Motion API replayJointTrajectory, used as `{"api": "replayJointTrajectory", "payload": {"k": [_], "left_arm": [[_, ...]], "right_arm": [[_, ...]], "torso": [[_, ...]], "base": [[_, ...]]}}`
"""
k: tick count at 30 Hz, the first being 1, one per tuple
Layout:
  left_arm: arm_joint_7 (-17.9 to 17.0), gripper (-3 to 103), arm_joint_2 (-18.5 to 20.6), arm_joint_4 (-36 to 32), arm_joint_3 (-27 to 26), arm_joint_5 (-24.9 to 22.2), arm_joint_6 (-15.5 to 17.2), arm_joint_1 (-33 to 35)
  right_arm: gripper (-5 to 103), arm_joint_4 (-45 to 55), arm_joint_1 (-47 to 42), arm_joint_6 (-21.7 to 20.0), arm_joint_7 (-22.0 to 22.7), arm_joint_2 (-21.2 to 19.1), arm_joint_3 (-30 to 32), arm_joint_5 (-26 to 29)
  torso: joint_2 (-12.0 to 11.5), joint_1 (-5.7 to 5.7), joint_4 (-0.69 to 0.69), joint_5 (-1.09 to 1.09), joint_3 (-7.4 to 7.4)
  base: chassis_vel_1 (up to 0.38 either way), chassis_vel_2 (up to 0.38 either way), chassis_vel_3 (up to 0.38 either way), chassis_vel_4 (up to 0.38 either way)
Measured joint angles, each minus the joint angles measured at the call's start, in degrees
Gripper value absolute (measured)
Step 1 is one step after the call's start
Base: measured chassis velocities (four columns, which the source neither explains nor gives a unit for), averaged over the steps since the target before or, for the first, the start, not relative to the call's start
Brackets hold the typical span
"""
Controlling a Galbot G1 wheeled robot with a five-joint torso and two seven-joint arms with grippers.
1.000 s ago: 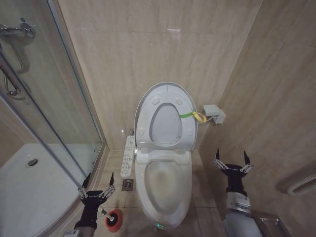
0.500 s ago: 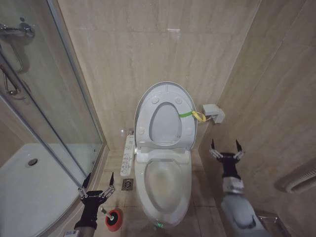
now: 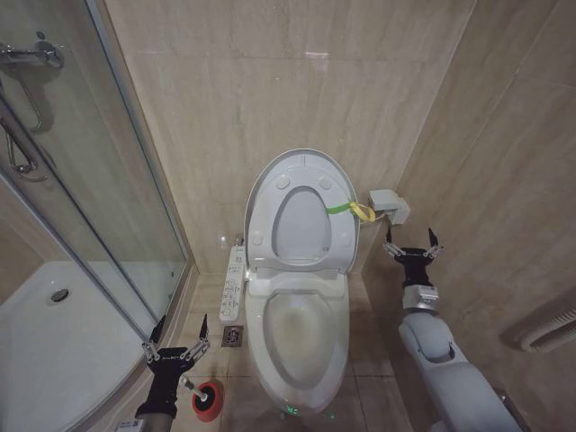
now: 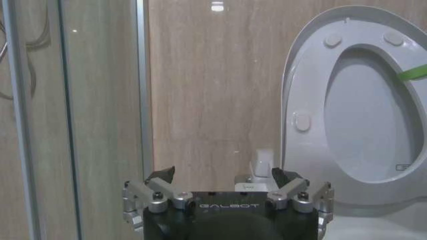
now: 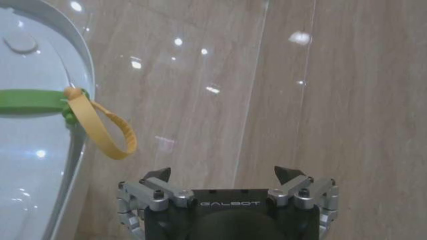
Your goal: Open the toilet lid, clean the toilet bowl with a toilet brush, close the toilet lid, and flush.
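The right tool (image 3: 411,250) hangs released, fingers spread, at the right of the frame just below the yellow loop (image 3: 364,212) on the raised toilet lid (image 3: 302,211). The left tool (image 3: 176,349), also released, hovers at lower left, just above the toilet brush (image 3: 205,397) in its red holder; the toilet bowl (image 3: 297,346) lies open at lower centre

toilet lid (image 3: 301,216) upright, toilet bowl (image 3: 297,337) unobstructed
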Motion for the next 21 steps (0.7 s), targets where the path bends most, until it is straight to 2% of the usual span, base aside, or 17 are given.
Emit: {"api": "replayJointTrajectory", "payload": {"k": [10,21], "left_arm": [[0.00,94,0.00,0.00,0.01,0.00,0.00,0.00],[0.00,94,0.00,0.00,0.01,0.00,0.00,0.00]], "right_arm": [[100,-6.70,8.13,-0.05,-0.13,-0.66,-3.68,1.22],[100,-16.23,18.97,1.47,-0.75,1.43,-6.67,1.24]], "torso": [[0.00,0.00,0.00,0.00,0.00],[0.00,-0.01,0.01,-0.01,0.00]], "base": [[0.000,0.000,0.000,0.000],[0.000,0.000,0.000,0.000]]}}
